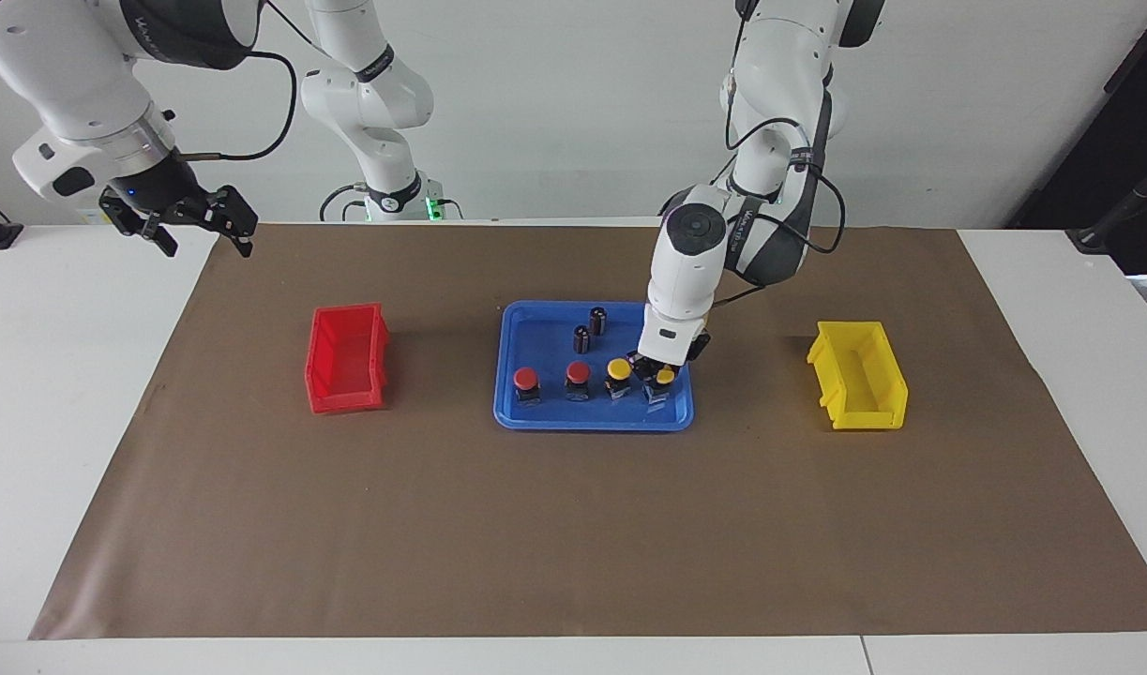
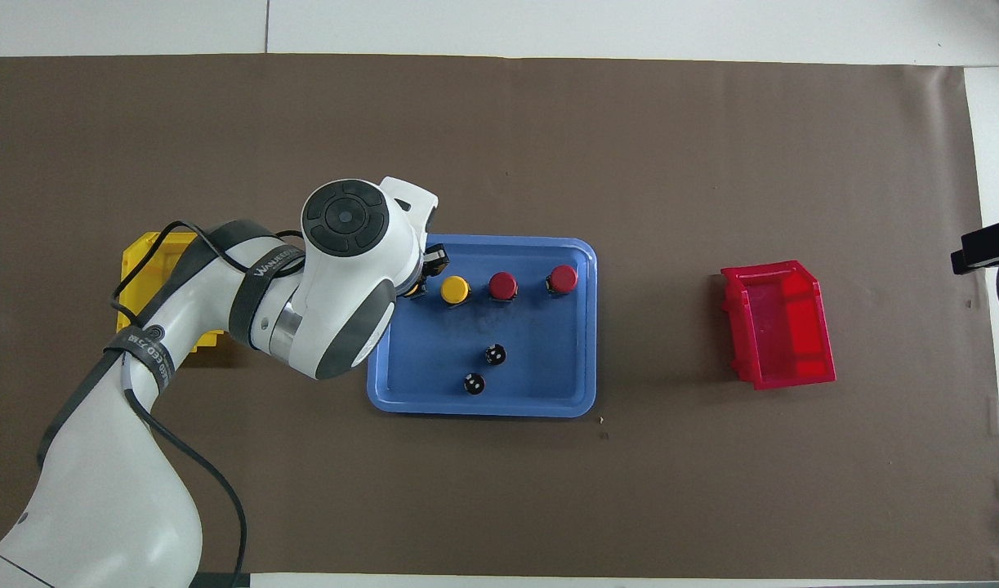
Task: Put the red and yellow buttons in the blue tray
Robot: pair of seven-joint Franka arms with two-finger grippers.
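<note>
1. The facing view shows the left gripper clamped on a yellow button; in the overhead view the arm's wrist hides nearly all of that button.
2. The right gripper shows whole only in the facing view, its fingers spread and empty, waiting high over the table's edge at the right arm's end.
3. The blue tray holds two red buttons, a free yellow button, the gripped one beside it, and two dark cylinders nearer the robots.
4. The red bin and yellow bin flank the tray, each holding nothing.
5. The left arm leans down steeply over the tray's end toward the yellow bin.
</note>
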